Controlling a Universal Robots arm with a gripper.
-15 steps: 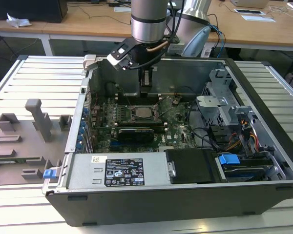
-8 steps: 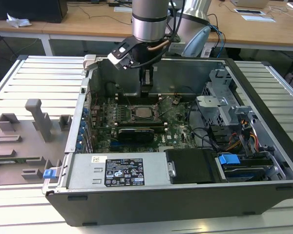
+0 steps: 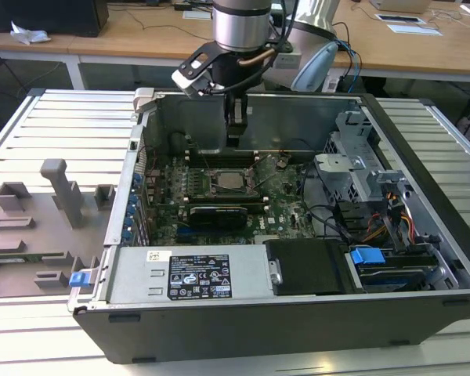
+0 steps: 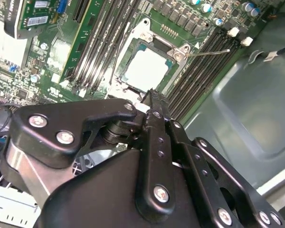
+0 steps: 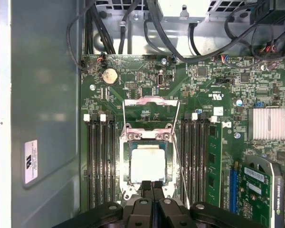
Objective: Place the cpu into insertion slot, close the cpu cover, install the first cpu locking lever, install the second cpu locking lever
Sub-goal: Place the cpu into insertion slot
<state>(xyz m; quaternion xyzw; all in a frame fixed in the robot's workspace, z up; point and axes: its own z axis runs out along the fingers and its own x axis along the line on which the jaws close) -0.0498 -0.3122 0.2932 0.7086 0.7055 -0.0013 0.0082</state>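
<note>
The cpu (image 5: 148, 163) lies flat with its silver top up in the insertion slot (image 5: 128, 156) on the green motherboard; it also shows as the cpu (image 4: 145, 69) and the cpu (image 3: 229, 182). The cpu cover (image 5: 146, 136) appears raised, exposing the chip. Two thin wire levers (image 5: 183, 166) stand free beside the socket, and one lever (image 4: 211, 52) sticks out sideways. My gripper (image 5: 152, 185) hovers well above the socket's edge, fingertips pressed together and holding nothing. It hangs inside the open case as the gripper (image 3: 235, 135) and reaches toward the chip as the gripper (image 4: 149, 94).
Long black memory slots (image 5: 102, 161) flank the socket on both sides. An expansion card (image 5: 259, 190) and a finned heatsink (image 5: 268, 123) lie to one side. Cables (image 5: 133, 19) and a drive cage (image 3: 360, 168) crowd the case. A grey fixture (image 3: 59, 188) stands at the exterior view's left.
</note>
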